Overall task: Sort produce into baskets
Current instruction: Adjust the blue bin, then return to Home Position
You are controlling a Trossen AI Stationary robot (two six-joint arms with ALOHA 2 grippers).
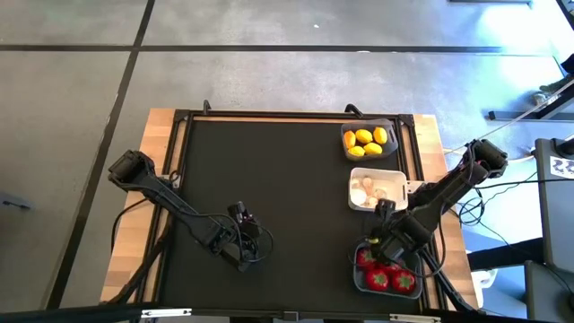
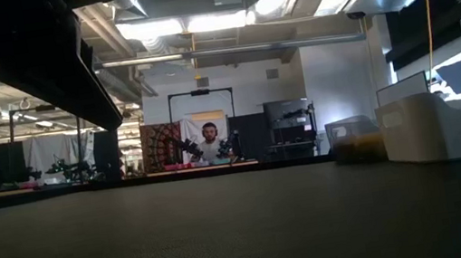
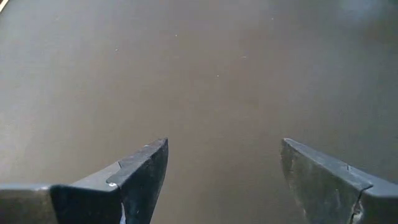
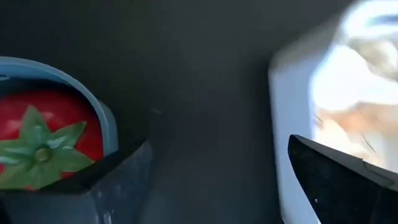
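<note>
Produce all sorted into 3 small rounded-corner plastic baskets, lined up along right side of black mat (image 1: 287, 179) on wooden table (image 1: 161, 126). Yellow toy lemons (image 1: 366, 142) in dark grey basket (image 1: 391, 126) at far right corner. Small white garlic-like bulbs (image 1: 369, 191) in white basket (image 1: 354, 179) just nearer than that, bulbs blurred in right wrist view. Red round fruits w/ green star tops (image 1: 387, 272) in blue-grey basket (image 1: 360, 280) at near right edge; one red fruit (image 4: 46, 140) seen close inside blue rim (image 4: 93, 99) in right wrist view.

Right gripper (image 1: 384, 240) hovering over mat strip between white and blue-grey baskets, just above far rim of blue-grey one. Jaws wide apart, nothing between them; dark fingers (image 4: 124, 180) bracketing bare mat, w/ white basket wall (image 4: 292, 124) on other side.

Left gripper (image 1: 247, 244) parked low over bare mat, near-left of centre, well apart from all baskets. Jaws wide too, empty; only mat visible between fingers (image 3: 140, 177).

Low view: white basket (image 2: 445, 126) at right w/ dark grey one (image 2: 357, 145) beyond it; arm link (image 2: 26, 50) overhead at left. Person (image 2: 209, 146) seated far back in room, beyond table.
</note>
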